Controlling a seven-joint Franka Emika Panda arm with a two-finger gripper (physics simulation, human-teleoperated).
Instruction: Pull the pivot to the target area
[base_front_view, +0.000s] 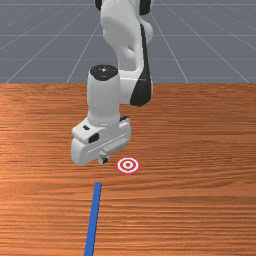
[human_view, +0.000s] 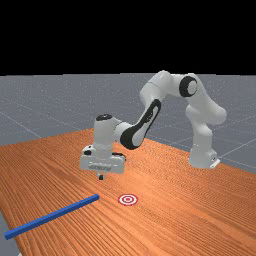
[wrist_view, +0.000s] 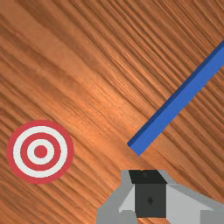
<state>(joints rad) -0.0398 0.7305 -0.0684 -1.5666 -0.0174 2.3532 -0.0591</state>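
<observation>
"Front view first: what's beneath the hand (base_front_view: 103, 160)?"

"Orange-brown wood. The worktop (base_front_view: 200, 150) spreads to both sides of the hand, its grain showing in streaks."

"And the room around it?"

"A grey floor (base_front_view: 30, 40) with pale lines, behind the worktop as seen past the hand. In the far view a black backdrop (human_view: 125, 35) rises above that floor, and the arm's base (human_view: 202, 155) stands well apart from the hand, to the far view's right."

"Where are the edges?"

"One straight edge runs behind the hand in the front view. Another is at the far view's left, where the blue bar (base_front_view: 93, 220) reaches it. I can't tell if the bar juts past."

"So where does the bar start?"

"Near the hand, on the front camera's side. One end lies just beyond the fingers (wrist_view: 150, 201), apart from them; the rest runs away from the hand, flat on the wood."

"And the target?"

"The red-and-white target (base_front_view: 128, 165) is flat too, near the hand, to its side at the front view's right. Wood shows between it and the bar, so they're apart."

"How is the hand set?"

"Narrow: fingers together, pointing down, held above the worktop."
</observation>
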